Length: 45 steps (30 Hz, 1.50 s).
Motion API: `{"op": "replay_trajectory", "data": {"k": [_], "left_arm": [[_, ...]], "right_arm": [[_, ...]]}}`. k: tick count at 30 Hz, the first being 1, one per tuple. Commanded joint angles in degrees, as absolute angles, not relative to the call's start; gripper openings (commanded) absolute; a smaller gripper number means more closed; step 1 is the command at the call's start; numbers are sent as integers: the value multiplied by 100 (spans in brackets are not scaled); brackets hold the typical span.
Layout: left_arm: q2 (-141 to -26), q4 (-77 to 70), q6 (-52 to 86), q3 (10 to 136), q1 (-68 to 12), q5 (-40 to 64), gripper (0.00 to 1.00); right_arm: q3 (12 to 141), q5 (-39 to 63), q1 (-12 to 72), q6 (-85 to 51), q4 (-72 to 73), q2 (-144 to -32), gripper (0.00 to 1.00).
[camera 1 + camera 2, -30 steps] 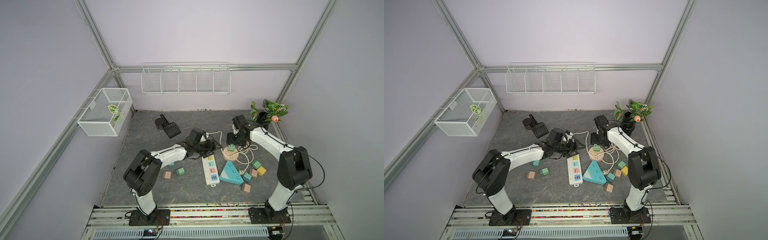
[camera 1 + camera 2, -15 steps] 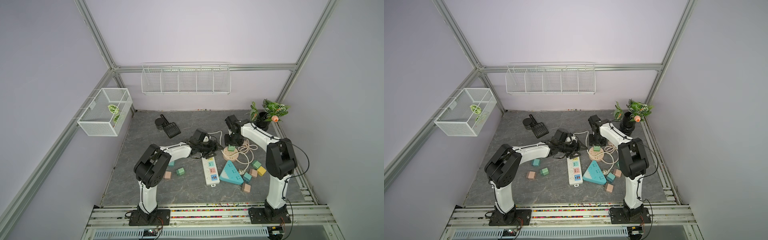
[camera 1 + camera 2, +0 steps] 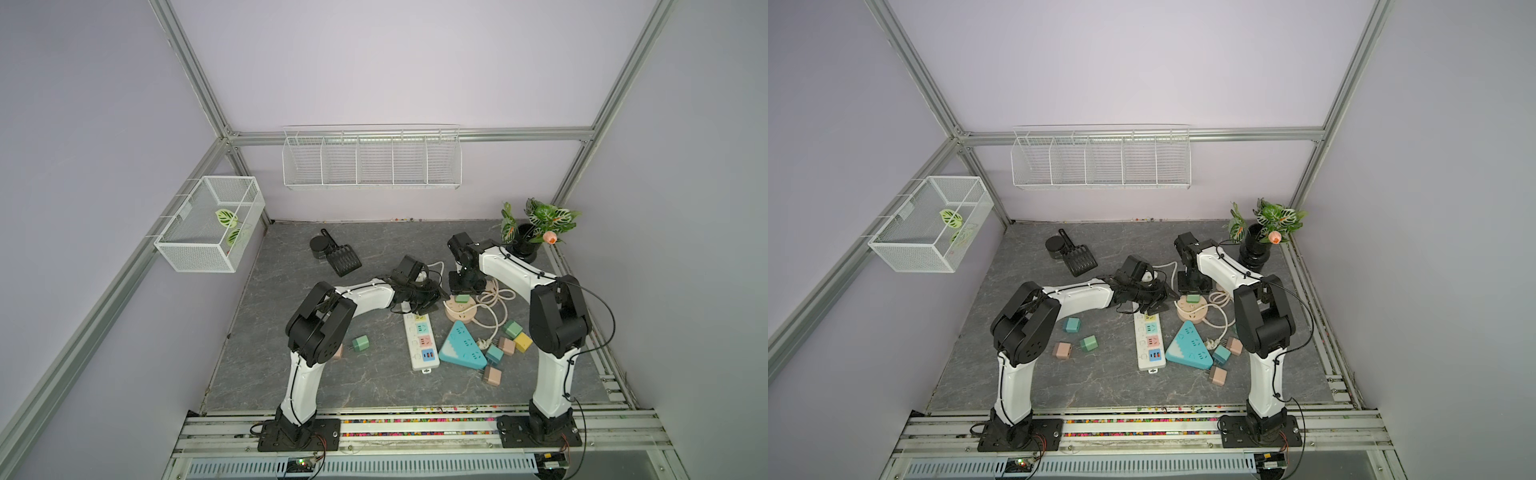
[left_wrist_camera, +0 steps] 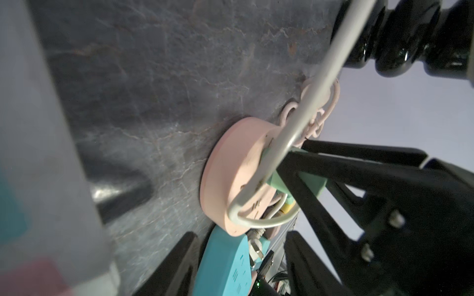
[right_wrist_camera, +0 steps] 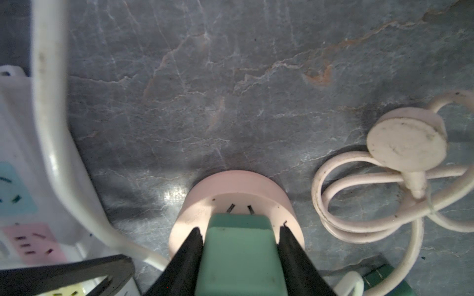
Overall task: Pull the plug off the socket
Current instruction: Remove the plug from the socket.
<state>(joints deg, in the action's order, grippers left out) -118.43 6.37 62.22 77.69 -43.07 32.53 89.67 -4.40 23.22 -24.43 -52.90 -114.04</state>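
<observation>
Your right gripper (image 5: 239,228) straddles the green plug (image 5: 241,258), its two black fingers (image 5: 188,252) pressed against the plug's opposite sides. The plug is seated upright in the round pink socket (image 5: 230,189), which lies flat on the grey tabletop (image 5: 230,89) near the middle, with its coiled cord (image 5: 359,205) beside it. Your left gripper (image 3: 424,301) sits low over the far end of the white power strip (image 3: 420,340), just beside the pink socket. You cannot tell from these views whether its fingers are spread or pinching anything.
</observation>
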Motion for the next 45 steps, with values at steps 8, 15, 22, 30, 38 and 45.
{"op": "replay_trajectory", "data": {"k": [8, 15, 22, 30, 38, 45], "left_arm": [[-12529, 1581, 6031, 8654, -4545, 2637, 53], [-12756, 2157, 6060, 8753, -4656, 2334, 46], [-13086, 2821, 6210, 8886, -4650, 2206, 46], [-13239, 2810, 6390, 8797, -4607, 2294, 46], [-13326, 2890, 6350, 8829, -4603, 2329, 46], [-13374, 3021, 6302, 8834, -4574, 2276, 46]], "right_arm": [[8550, 73, 2146, -2714, -5095, -11004, 39], [8708, 350, 2164, -2915, -5043, -11056, 35], [9467, -263, 2234, -2975, -5706, -11345, 35], [8595, -1053, 2681, -3451, -5281, -10634, 33], [8657, -858, 2429, -3970, -5140, -10497, 33], [8267, -1105, 2613, -3997, -5030, -10151, 32]]}}
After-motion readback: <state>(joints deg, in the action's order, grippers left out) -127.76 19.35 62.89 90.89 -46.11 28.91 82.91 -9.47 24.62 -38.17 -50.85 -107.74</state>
